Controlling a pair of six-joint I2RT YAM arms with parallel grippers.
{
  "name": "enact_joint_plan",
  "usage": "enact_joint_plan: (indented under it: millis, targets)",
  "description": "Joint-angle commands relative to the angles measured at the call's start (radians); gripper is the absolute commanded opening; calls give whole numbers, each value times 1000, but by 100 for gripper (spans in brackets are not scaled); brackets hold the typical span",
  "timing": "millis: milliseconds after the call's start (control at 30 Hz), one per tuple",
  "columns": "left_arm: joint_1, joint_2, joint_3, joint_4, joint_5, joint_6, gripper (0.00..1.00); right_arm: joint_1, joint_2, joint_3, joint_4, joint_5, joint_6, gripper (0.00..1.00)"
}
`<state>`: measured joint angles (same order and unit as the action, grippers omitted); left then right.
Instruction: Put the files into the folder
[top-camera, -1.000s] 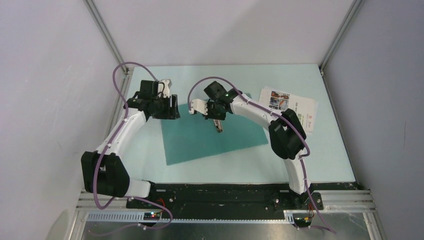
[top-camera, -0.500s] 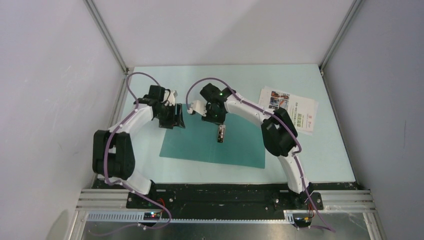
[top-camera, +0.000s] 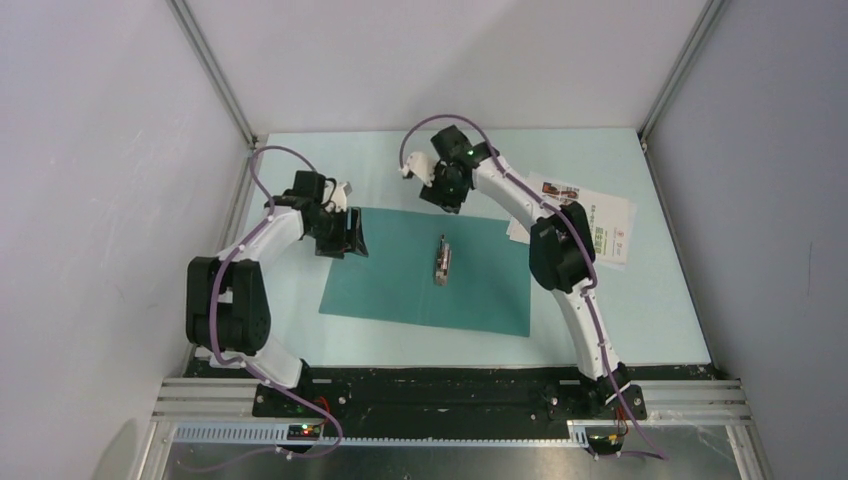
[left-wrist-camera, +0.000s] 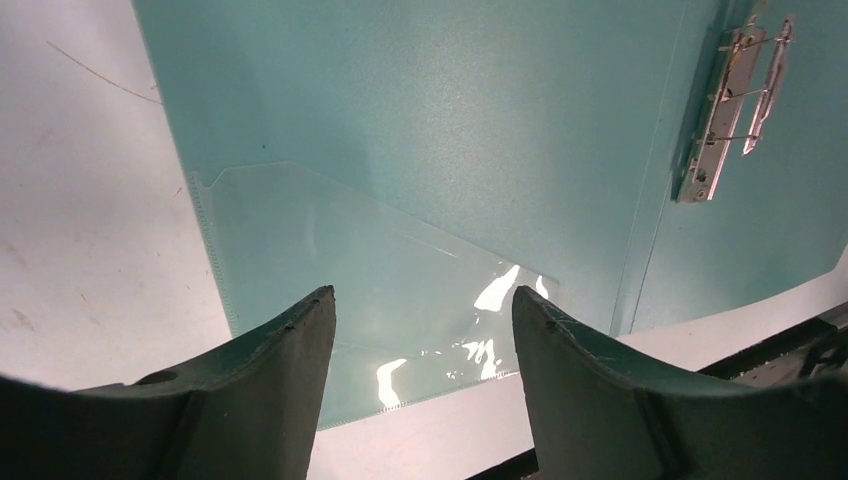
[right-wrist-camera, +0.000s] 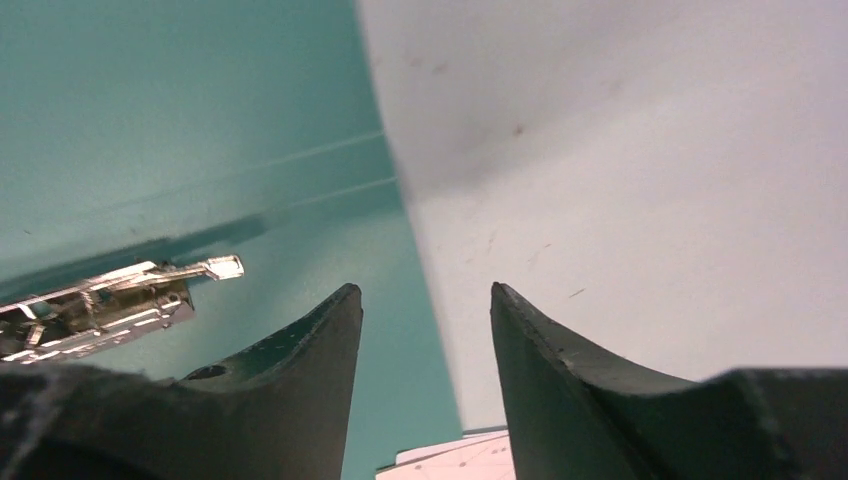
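Folder (top-camera: 400, 285): open and flat, middle of the table (top-camera: 660, 310).
Files (top-camera: 605, 225): on the table, right of the folder.
Left gripper (left-wrist-camera: 420, 300): fingers apart, holding nothing, over the folder's left corner.
Right gripper (right-wrist-camera: 425, 290): fingers apart, holding nothing.

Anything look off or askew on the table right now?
Nothing damaged or spilled. The folder lies open and flat, slightly skewed; the files sit tilted to its right, outside it, partly hidden by the right arm.

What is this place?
Probably a robot test booth in a lab: plain white walls and metal rails box in the table, and a left arm and right arm are bolted at its near edge. A folder and papers lie on it.
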<state>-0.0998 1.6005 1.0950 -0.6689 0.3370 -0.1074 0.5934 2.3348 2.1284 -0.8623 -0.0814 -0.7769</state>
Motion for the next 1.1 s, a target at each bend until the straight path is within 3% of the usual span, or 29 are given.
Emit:
enact_joint_plan:
  millis: [0, 133, 200, 333, 600, 767, 1067]
  targets:
    - [6, -63, 59, 1, 44, 52, 70, -48, -67, 139, -9, -131, 182, 59]
    - [3, -55, 121, 11, 112, 69, 70, -154, -230, 14, 16, -190, 350, 65]
    - [-5, -46, 168, 20, 131, 76, 71, -206, -303, -126, 19, -191, 370, 67]
    - [-30, 2, 303, 31, 150, 63, 72, -363, -400, -271, 18, -199, 486, 78]
    - [-180, 278, 688, 33, 189, -106, 76, -804, -357, -277, -24, -342, 628, 82]
    - [-274, 449, 871, 39, 237, -168, 83, -883, -276, -227, -40, -339, 575, 81]
    - [-372, 733, 1075, 120, 310, -343, 85, -952, -193, -243, -19, -234, 569, 81]
